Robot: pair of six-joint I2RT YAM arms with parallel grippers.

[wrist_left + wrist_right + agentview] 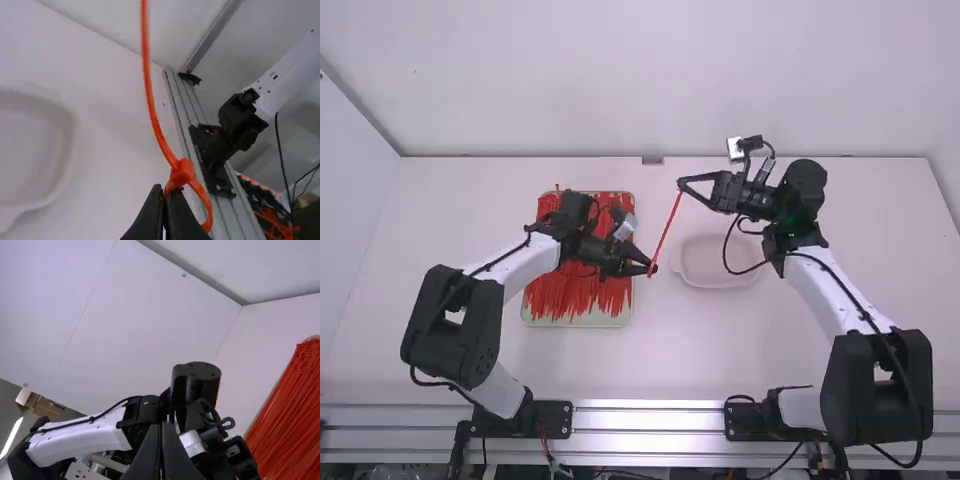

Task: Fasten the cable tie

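Both left tool [650, 268] and right tool [682, 184] pinch the cable tie [667, 230].

Surface: a white, matt rectangular table [470, 200], bounded by white walls along its far, left and right edges.
Near edge: a silver aluminium rail [650, 412] runs along it.
Far edge: a small grey bracket [652, 158] sits at about its midpoint.
Left of the middle: a pale rectangular flat tray [528, 312], its sides square to the table's edges, heaped with a pile of thin red cable ties [570, 290] lying mostly near-to-far.
Right of the middle: a shallow white rounded plastic dish [705, 275], near the tray but not touching it, with bare table between them.
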